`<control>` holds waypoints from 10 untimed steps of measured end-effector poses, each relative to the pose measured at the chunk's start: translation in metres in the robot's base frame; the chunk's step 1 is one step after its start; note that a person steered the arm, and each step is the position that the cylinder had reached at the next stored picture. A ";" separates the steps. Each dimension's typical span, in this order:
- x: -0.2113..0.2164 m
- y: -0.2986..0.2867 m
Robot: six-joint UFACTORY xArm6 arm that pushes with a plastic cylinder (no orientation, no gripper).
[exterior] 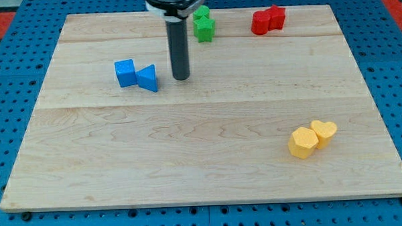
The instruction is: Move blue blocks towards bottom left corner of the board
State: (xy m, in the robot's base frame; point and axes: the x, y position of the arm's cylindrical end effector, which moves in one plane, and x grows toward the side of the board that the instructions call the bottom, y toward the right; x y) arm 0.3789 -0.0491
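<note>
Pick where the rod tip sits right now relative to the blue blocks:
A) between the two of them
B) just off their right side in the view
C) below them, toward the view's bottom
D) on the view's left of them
B: my tip stands just to the view's right of the blue triangular block, which sits against the blue cube; a small gap shows between tip and triangle.
</note>
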 end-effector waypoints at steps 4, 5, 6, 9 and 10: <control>0.010 -0.117; 0.035 -0.142; 0.091 -0.178; 0.042 -0.049; 0.003 -0.091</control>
State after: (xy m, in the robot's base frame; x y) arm 0.3822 -0.1396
